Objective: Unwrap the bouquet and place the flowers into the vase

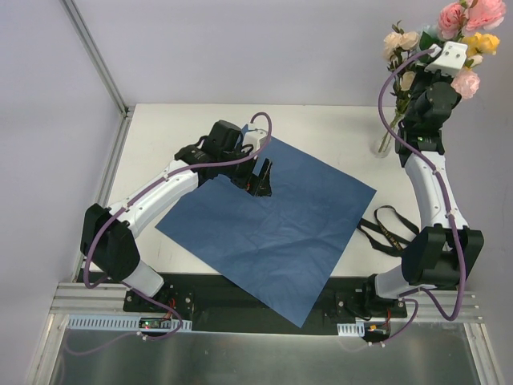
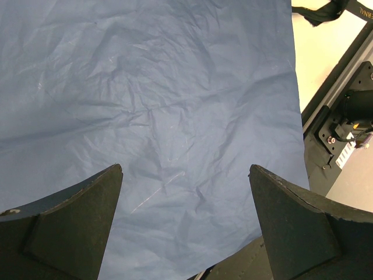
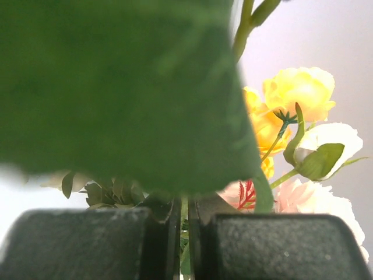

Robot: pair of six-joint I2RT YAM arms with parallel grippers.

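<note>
Gripping the flowers [image 1: 461, 32] upright in closed right fingers [image 3: 175, 233], stems pointing down at the vase [image 1: 385, 144] below. Holding left fingers [image 1: 260, 178] wide open, empty, well apart over the blue paper [image 1: 272, 233].

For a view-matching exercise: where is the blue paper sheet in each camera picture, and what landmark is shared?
Top external: the blue paper sheet lies flat in the centre.
Left wrist: fills most of the picture.
Right wrist: not in it.
Shared landmark: the black ribbon, beside the sheet's edge in the top and left-wrist views.
</note>
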